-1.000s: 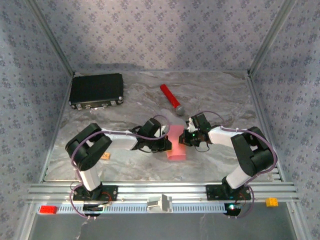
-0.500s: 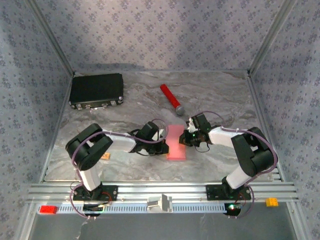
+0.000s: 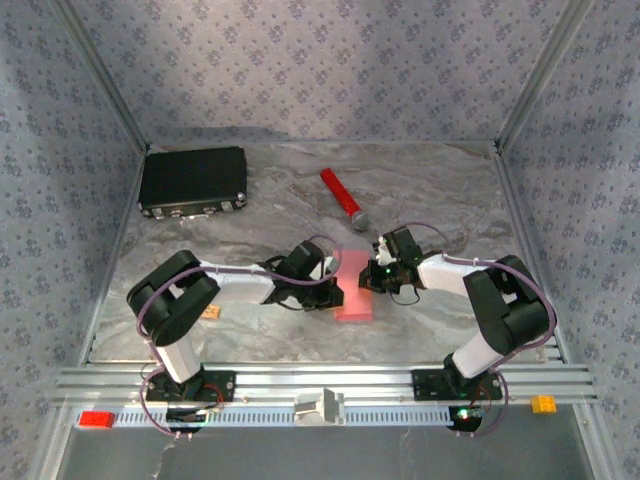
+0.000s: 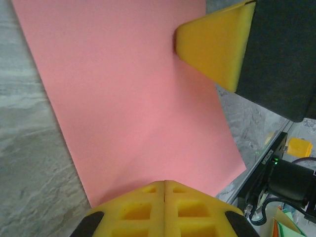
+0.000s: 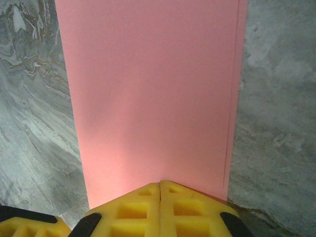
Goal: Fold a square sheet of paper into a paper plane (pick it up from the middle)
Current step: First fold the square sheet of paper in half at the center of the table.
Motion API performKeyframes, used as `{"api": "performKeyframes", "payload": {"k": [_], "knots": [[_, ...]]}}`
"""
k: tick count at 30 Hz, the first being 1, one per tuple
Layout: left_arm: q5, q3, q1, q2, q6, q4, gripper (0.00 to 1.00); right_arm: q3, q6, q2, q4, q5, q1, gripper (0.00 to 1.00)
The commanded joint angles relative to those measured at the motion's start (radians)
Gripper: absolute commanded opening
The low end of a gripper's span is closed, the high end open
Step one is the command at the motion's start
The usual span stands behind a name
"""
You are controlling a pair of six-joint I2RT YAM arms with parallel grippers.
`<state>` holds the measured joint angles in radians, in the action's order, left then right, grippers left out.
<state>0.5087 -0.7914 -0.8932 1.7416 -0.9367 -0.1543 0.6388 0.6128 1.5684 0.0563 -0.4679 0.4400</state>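
Observation:
The square sheet of paper (image 3: 354, 287) lies folded into a pink-red rectangle on the marble table, between my two grippers. My left gripper (image 3: 333, 287) is shut, its yellow tips resting on the paper's left edge; in the left wrist view the left gripper (image 4: 164, 182) meets the paper (image 4: 128, 94) tip-down. My right gripper (image 3: 372, 273) is shut too, and its tips press on the paper's right edge. In the right wrist view the right gripper (image 5: 160, 183) touches the paper (image 5: 153, 84), where a second layer's edge runs down the right side.
A black case (image 3: 193, 180) sits at the back left. A red cylinder with a grey tip (image 3: 341, 198) lies just behind the paper. A small tan block (image 3: 211, 313) is beside the left arm's elbow. An aluminium rail (image 3: 320, 383) bounds the near edge.
The left gripper drew back to the left off the paper, then came back to its left edge. The paper now lies flatter. The right gripper has hardly moved.

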Motion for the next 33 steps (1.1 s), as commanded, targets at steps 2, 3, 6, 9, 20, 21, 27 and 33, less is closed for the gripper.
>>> {"api": "performKeyframes", "payload": {"k": [2, 3, 6, 9, 20, 21, 27, 33], "knots": [[0.011, -0.001, -0.011, 0.045, 0.008, 0.018, 0.05, -0.04, 0.008, 0.019, 0.115, 0.085, 0.0, 0.0], [0.008, 0.005, -0.013, 0.047, 0.014, 0.025, 0.05, -0.041, 0.008, 0.019, 0.115, 0.086, 0.0, 0.0], [0.015, 0.024, -0.021, 0.039, 0.039, 0.055, 0.05, -0.041, 0.007, 0.021, 0.116, 0.086, -0.001, 0.0], [0.014, 0.027, -0.036, 0.026, 0.085, 0.117, 0.05, -0.039, 0.008, 0.028, 0.114, 0.085, -0.001, 0.0], [-0.009, 0.081, -0.063, -0.034, 0.116, 0.144, 0.05, -0.039, 0.008, 0.027, 0.116, 0.086, -0.004, 0.0], [-0.009, 0.082, -0.068, -0.038, 0.119, 0.145, 0.05, -0.04, 0.008, 0.026, 0.115, 0.085, -0.004, 0.0], [-0.057, 0.052, -0.088, -0.055, 0.165, 0.241, 0.04, -0.041, 0.007, 0.024, 0.113, 0.084, -0.004, 0.0], [-0.156, 0.042, -0.101, -0.184, 0.172, 0.272, 0.03, -0.039, 0.008, 0.019, 0.106, 0.072, -0.001, 0.0]]}}
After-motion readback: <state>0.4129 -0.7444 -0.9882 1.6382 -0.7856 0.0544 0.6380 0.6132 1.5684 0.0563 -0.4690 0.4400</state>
